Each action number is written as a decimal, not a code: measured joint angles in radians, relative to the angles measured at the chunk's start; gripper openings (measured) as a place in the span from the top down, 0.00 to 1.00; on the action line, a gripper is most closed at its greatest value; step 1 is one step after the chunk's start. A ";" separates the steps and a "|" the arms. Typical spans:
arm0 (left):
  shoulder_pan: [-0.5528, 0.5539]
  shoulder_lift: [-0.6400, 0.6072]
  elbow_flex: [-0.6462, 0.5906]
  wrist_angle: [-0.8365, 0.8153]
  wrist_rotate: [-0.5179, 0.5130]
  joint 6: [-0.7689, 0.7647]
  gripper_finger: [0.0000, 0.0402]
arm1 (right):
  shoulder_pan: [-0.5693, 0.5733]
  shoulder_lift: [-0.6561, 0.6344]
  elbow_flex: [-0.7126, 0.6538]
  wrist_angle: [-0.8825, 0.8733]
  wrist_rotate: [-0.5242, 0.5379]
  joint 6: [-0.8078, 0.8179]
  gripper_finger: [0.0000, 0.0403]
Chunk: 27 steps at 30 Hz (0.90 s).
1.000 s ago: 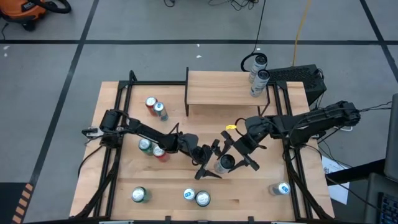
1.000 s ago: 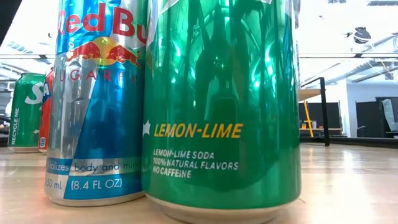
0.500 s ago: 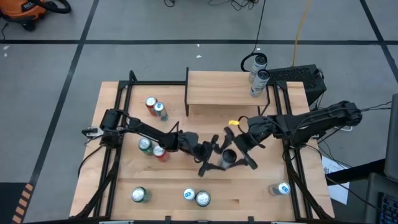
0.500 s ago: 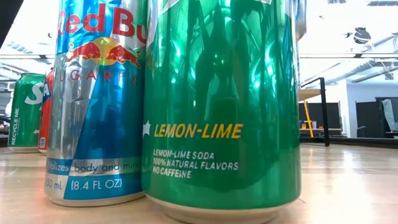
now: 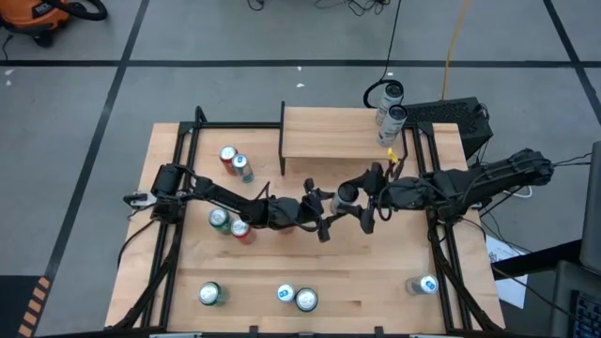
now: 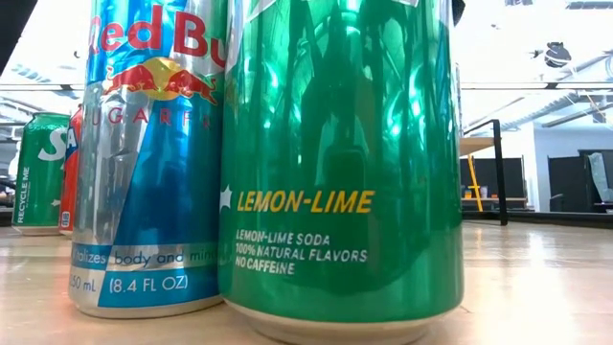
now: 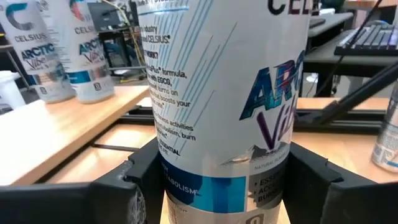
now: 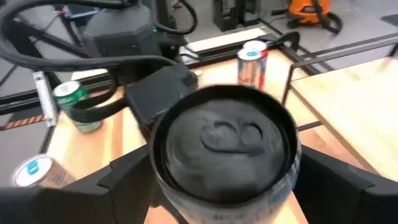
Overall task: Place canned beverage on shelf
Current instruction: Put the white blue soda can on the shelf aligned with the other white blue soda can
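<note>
Left gripper, with right gripper [image 5: 362,202] still open around the can, clamps one Celsius can [image 5: 346,195] just before the shelf [image 5: 333,133]; placement remains undone.

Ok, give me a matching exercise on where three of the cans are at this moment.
1. held Celsius can
2. pair of Celsius cans
3. green can

A. on the right end of the shelf
B. corner of the table on the left arm's side, far from the shelf
C. between the left gripper and right gripper

Pairs: 1-C, 2-A, 3-B
</note>
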 joint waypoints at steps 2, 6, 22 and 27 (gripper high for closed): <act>0.000 0.000 0.000 0.012 -0.004 0.000 0.43 | 0.000 0.001 0.000 -0.002 0.003 0.004 0.22; -0.001 0.000 0.000 0.017 -0.015 0.034 0.43 | 0.000 0.001 0.000 0.000 0.004 0.009 0.28; 0.010 -0.063 0.001 -0.180 -0.100 0.015 0.15 | -0.029 -0.116 -0.005 -0.209 0.150 0.058 0.41; 0.012 -0.116 -0.003 -0.252 -0.089 -0.007 0.09 | -0.113 -0.246 -0.003 -0.344 0.139 0.066 0.41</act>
